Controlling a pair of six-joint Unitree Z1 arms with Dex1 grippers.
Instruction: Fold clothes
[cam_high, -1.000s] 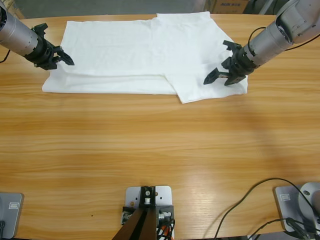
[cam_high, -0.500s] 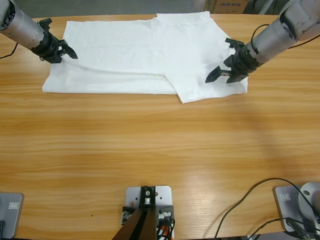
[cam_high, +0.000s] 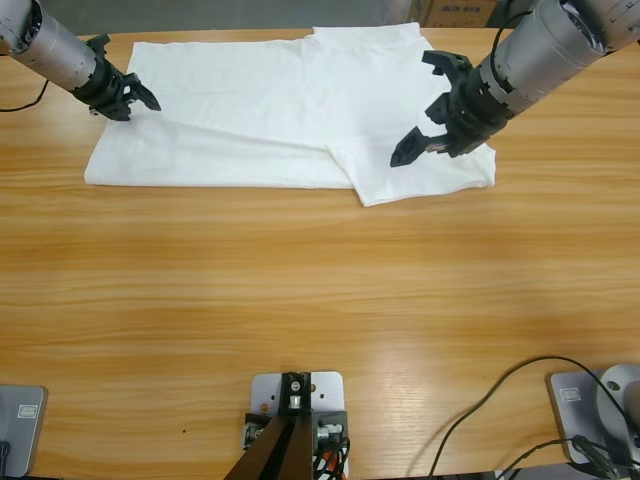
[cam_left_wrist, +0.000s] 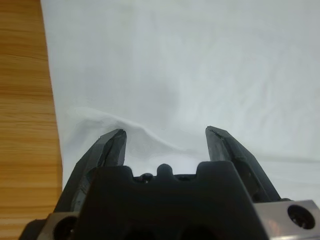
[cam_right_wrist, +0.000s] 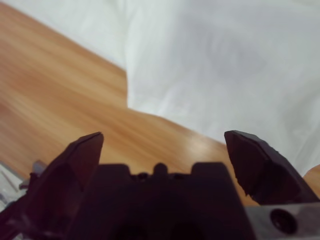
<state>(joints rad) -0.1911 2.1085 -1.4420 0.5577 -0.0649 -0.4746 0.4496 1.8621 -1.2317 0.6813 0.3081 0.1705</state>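
Note:
The clothes show as one white T-shirt (cam_high: 260, 110), spread along the far side of the wooden table (cam_high: 300, 290) with its near part folded over. My left gripper (cam_high: 135, 95) sits at the shirt's left edge. In the left wrist view the left gripper (cam_left_wrist: 167, 137) is open just above a raised ridge of the white shirt (cam_left_wrist: 200, 60), with nothing between the jaws. My right gripper (cam_high: 415, 135) hangs over the shirt's right part. In the right wrist view the right gripper (cam_right_wrist: 165, 142) is wide open and empty, above the shirt (cam_right_wrist: 225, 60) and its near edge.
Bare wood fills the middle of the table (cam_right_wrist: 60, 85). A cardboard box (cam_high: 455, 10) stands beyond the far edge at the right. Black cables (cam_high: 500, 400) lie at the near right corner.
The left gripper has moved toward the far side, along the shirt's left edge. The right gripper has risen and shifted left and farther over the shirt. The shirt lies much as before.

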